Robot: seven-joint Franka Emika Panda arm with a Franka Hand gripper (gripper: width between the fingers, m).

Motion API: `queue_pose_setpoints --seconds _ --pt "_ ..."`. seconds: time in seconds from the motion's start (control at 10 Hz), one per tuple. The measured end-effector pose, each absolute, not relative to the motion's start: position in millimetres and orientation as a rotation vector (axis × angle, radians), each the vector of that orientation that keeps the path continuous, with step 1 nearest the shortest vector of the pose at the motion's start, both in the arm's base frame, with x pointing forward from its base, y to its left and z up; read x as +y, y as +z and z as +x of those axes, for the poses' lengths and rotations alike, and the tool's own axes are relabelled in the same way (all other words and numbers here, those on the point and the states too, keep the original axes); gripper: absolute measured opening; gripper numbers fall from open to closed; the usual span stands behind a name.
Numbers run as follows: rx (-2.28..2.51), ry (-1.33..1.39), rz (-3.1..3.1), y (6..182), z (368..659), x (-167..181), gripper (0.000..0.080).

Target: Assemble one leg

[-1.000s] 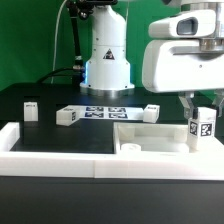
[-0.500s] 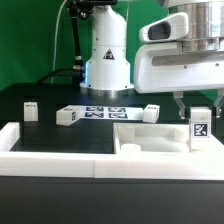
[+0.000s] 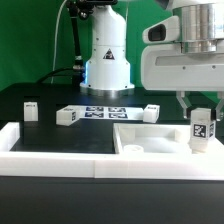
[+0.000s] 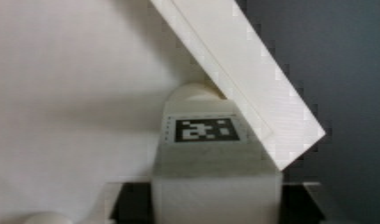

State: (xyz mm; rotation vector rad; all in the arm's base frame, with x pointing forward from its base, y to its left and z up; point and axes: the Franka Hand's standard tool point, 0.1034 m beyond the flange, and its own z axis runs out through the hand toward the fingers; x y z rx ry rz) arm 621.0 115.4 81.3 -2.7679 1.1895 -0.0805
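A white leg with a square tag stands upright over the right end of the large flat white panel in the exterior view. My gripper is shut on its upper part. In the wrist view the leg runs out from between the dark fingers, tag facing the camera, its far end against the panel by the long white rail. Three more legs lie on the black table: one at the far left, one left of centre, one right of centre.
The marker board lies in front of the robot's white base. A long white border rail runs along the front, with a raised end at the left. A green backdrop stands behind.
The gripper with the leg has turned a lot in place; the leg stays upright at the panel's right end. The loose legs have not moved.
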Motion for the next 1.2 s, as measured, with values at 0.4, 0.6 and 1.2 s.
queue_pose_setpoints --seconds 0.4,0.6,1.2 --pt "1.662 -0.055 -2.506 81.0 620.5 115.7 0.0291" --pt "1.766 -0.032 -2.416 80.8 620.3 115.0 0.0291" --pt "1.900 0.002 -2.291 80.4 619.9 116.1 0.0506"
